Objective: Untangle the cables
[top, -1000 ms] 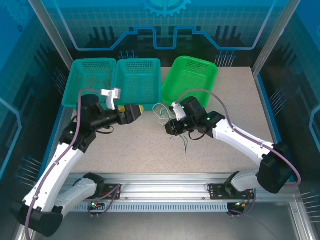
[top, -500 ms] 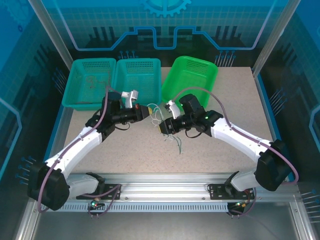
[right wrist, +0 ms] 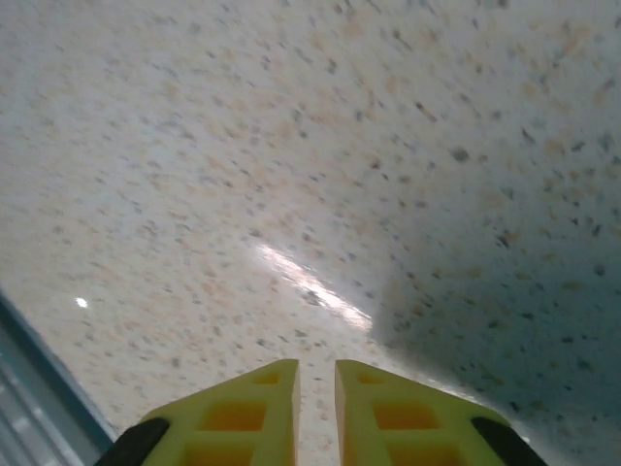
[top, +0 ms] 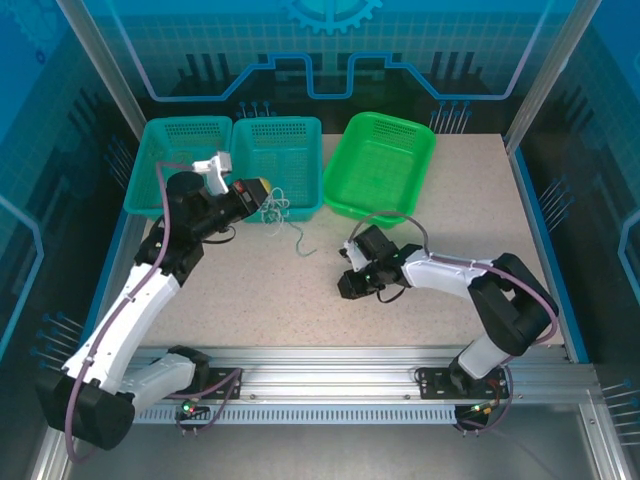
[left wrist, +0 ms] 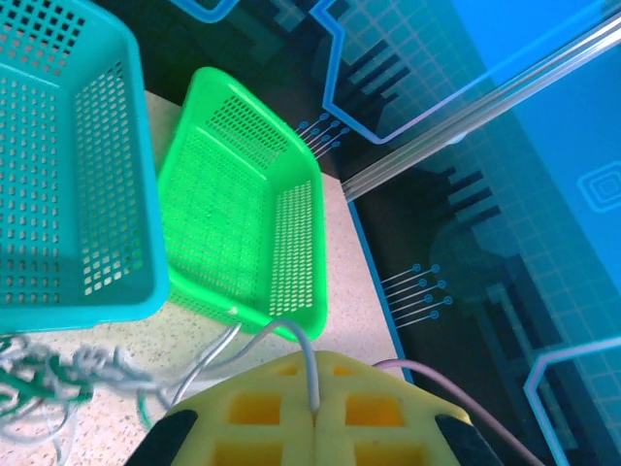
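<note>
A tangle of thin white and dark green cables (top: 276,206) hangs at the front rim of the middle teal basket (top: 290,150), one strand trailing down onto the table (top: 299,243). My left gripper (top: 263,190) is shut on a white cable of that tangle; in the left wrist view the cable (left wrist: 309,361) is pinched between the yellow fingers (left wrist: 262,408), and the rest of the bundle (left wrist: 44,381) lies at lower left. My right gripper (top: 344,286) points down at the bare table, apart from the cables. Its jaws (right wrist: 317,367) stand a narrow gap apart, nothing between them.
A second teal basket (top: 180,145) stands at the back left and a green basket (top: 385,160) at the back right, also in the left wrist view (left wrist: 243,204). Speckled tabletop (top: 430,330) stretches in front of the baskets.
My left gripper pulled the cable tangle back and left to the middle teal basket's rim. My right gripper let go of the cables and dropped low over the table, nearer the front.
</note>
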Controlling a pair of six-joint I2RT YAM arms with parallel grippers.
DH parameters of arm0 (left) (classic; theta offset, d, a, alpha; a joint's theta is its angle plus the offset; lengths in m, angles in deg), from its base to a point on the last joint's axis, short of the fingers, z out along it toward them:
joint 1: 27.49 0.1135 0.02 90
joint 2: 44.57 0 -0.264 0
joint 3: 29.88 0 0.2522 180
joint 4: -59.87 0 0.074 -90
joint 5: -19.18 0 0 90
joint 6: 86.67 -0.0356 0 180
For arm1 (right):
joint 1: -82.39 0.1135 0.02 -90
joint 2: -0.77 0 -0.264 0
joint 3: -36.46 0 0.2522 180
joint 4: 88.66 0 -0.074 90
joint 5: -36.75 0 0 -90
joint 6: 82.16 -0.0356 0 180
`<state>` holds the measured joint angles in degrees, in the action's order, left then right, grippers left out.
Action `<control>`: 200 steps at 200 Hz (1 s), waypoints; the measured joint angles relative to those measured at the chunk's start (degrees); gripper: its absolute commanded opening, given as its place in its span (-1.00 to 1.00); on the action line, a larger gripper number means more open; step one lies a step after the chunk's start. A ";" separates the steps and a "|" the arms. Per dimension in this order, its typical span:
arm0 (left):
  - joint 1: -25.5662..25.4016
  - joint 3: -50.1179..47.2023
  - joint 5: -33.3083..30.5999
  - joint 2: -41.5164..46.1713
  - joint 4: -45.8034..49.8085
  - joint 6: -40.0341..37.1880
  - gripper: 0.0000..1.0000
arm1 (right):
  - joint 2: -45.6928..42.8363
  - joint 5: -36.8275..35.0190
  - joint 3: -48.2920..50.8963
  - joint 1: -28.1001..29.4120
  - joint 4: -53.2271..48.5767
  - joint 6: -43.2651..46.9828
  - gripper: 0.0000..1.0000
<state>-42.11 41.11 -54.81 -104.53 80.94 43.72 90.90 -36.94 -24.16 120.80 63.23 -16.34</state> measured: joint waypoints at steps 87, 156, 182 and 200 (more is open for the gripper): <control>-2.93 -6.54 1.05 -7.58 1.38 0.09 -1.00 | -13.00 3.89 -7.43 -0.85 0.50 2.45 0.30; -3.78 -7.67 7.72 -9.75 -2.14 0.15 -1.00 | -10.99 -1.40 -9.22 -0.42 3.80 4.35 0.47; -3.85 -7.67 10.10 -9.75 -3.37 0.20 -1.00 | -2.01 -1.57 -11.61 1.05 9.14 4.37 0.48; -3.89 -7.67 11.76 -9.73 -3.32 0.09 -1.00 | 4.94 -1.14 -13.90 2.32 11.47 4.39 0.43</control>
<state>-46.00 33.44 -43.05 -114.26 77.62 43.80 95.84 -38.08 -38.06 123.12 74.70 -11.95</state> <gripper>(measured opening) 0.053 0.732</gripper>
